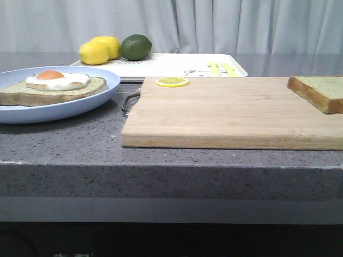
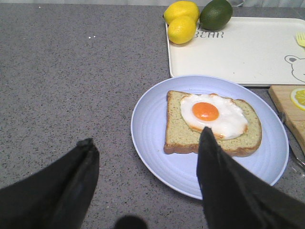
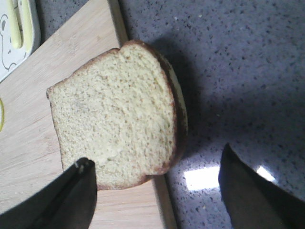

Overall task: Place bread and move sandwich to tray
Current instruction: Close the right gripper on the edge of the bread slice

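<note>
The grey speckled bench (image 1: 64,144) carries everything. The wooden cutting board (image 1: 225,115) covers its right half, with its metal handle (image 1: 128,101) pointing toward the pale blue plate (image 1: 64,107) on the left. Behind both lies the tray (image 1: 177,64), white with a bear print; its near edge runs just behind the board's far edge. 2 lemons (image 1: 99,50) and a lime (image 1: 136,47) sit at the tray's far left corner, and yellow utensils lie on the tray's right side.

The sandwich (image 2: 212,124), 1 bread slice topped by a fried egg (image 2: 212,114), lies in the middle of the plate. The bread (image 3: 116,119), thick and brown-crusted, lies at the board's far right corner, and in the right wrist view its crust overhangs the board's edge above the bench. A lemon slice (image 1: 172,82) rests on the board's far edge near the tray.

Open bench stretches in front of the plate and to the left of it, and the board's centre is free.

The left end effector (image 2: 147,143) hangs part open above the plate's near rim, grasping nothing. The right end effector (image 3: 157,164) is spread wide, straddling the near edge of the bread without touching it.
</note>
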Available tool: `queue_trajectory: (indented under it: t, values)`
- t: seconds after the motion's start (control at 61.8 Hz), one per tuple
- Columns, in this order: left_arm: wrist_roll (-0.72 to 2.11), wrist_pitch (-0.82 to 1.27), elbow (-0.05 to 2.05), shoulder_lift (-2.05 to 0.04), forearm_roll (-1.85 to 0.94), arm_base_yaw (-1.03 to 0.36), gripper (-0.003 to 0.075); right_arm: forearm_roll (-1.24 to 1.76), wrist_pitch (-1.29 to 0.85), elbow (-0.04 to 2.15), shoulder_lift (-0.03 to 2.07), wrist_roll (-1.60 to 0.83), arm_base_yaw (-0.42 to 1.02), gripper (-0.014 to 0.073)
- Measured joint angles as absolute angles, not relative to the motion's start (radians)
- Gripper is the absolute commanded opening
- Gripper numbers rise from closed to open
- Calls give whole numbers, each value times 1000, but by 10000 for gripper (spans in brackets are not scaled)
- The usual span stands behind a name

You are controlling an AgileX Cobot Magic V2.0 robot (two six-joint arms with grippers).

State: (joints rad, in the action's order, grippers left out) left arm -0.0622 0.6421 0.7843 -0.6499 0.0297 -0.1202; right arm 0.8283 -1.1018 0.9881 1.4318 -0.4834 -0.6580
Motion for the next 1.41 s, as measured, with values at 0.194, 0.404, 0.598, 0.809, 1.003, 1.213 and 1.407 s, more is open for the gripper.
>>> queue_trajectory:
  t: [0.194, 0.404, 0.598, 0.809, 1.003, 1.213, 1.407]
  values:
    - [-62, 642, 784, -650, 30, -120, 438, 855, -1171, 1059, 1566, -501, -658, 549]
    - [-62, 642, 784, -650, 30, -120, 438, 876, -1189, 1145, 1674, -503, -658, 549]
    - [-62, 642, 784, -650, 31, -120, 438, 883, -1189, 1161, 1732, -508, -658, 549]
    - [-62, 642, 784, -650, 32, -120, 438, 887, -1193, 1169, 1746, -531, -610, 537]
    - [-62, 642, 784, -650, 32, -120, 438, 865, -1198, 1171, 1746, -533, -551, 478]
    - [-62, 642, 784, -650, 32, -120, 438, 847, -1199, 1171, 1747, -533, -542, 375]
    - [-62, 642, 784, -650, 32, -120, 438, 842, -1199, 1171, 1748, -533, -540, 245]
